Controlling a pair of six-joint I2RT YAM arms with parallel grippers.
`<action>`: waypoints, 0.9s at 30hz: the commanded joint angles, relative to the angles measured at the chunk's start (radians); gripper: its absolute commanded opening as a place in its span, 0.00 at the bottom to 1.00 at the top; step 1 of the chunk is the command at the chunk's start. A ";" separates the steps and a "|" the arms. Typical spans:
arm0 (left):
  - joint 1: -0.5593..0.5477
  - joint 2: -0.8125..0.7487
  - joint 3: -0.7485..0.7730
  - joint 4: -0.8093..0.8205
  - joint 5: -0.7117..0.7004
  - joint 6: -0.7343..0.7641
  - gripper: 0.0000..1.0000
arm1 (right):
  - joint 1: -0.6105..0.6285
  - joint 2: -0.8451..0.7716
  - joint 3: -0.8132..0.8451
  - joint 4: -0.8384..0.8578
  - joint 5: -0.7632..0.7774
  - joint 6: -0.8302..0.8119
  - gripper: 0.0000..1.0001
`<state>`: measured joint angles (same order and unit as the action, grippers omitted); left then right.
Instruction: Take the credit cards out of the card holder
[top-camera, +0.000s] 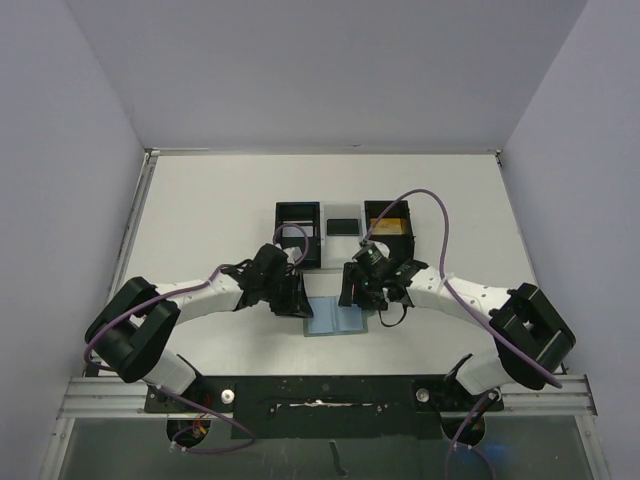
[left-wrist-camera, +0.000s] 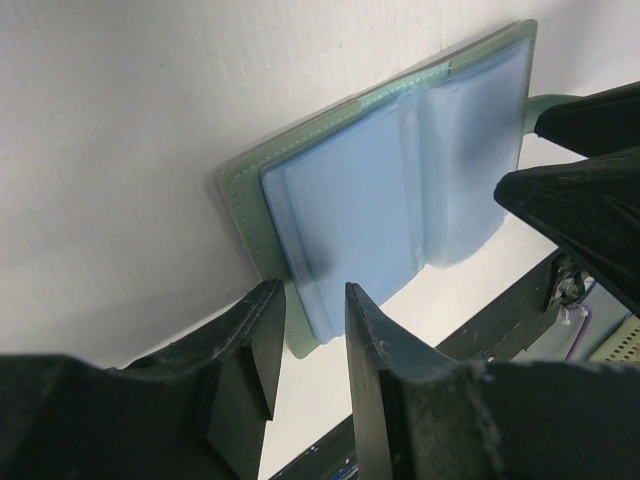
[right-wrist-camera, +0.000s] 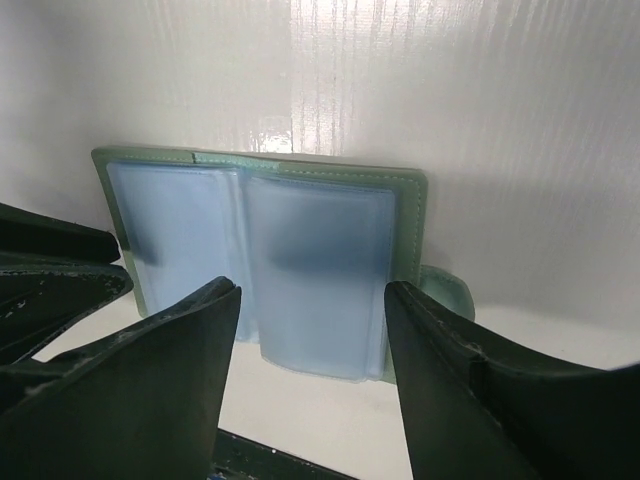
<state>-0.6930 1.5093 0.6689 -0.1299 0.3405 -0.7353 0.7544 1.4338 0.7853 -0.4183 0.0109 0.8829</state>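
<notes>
Card holder (top-camera: 332, 321) is lying open and flat on the white counter (top-camera: 200, 220), near its front edge, between the two arms. Its pale blue pockets (right-wrist-camera: 310, 250) are facing up and the side tab (right-wrist-camera: 447, 288) is sticking out on the right.

Left end effector (left-wrist-camera: 310, 300) is standing at the holder's left edge. Its jaws are showing a narrow gap with the holder's corner in it; whether it is pinching, cannot tell.

Right end effector (right-wrist-camera: 310, 295) is hovering over the right pocket, jaws spread wide, holding nothing.

Gold-orange card (top-camera: 388, 222) is sitting in a black box (top-camera: 408, 240) at the back. Black card (top-camera: 343, 226) is lying in the pale tray (top-camera: 343, 209) just left of that box.

Whether any card is sitting inside the pockets, cannot tell.
</notes>
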 joint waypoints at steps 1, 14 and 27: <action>-0.003 -0.026 0.050 0.005 0.000 0.026 0.30 | 0.006 0.022 0.000 0.043 -0.016 0.011 0.61; -0.004 -0.019 0.053 0.025 0.016 0.025 0.30 | 0.041 0.067 0.065 -0.052 0.074 0.024 0.66; -0.004 -0.006 0.055 0.020 0.012 0.021 0.30 | 0.046 0.079 0.071 -0.064 0.069 0.016 0.63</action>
<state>-0.6930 1.5093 0.6868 -0.1318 0.3412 -0.7242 0.7937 1.5036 0.8360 -0.4942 0.0761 0.8982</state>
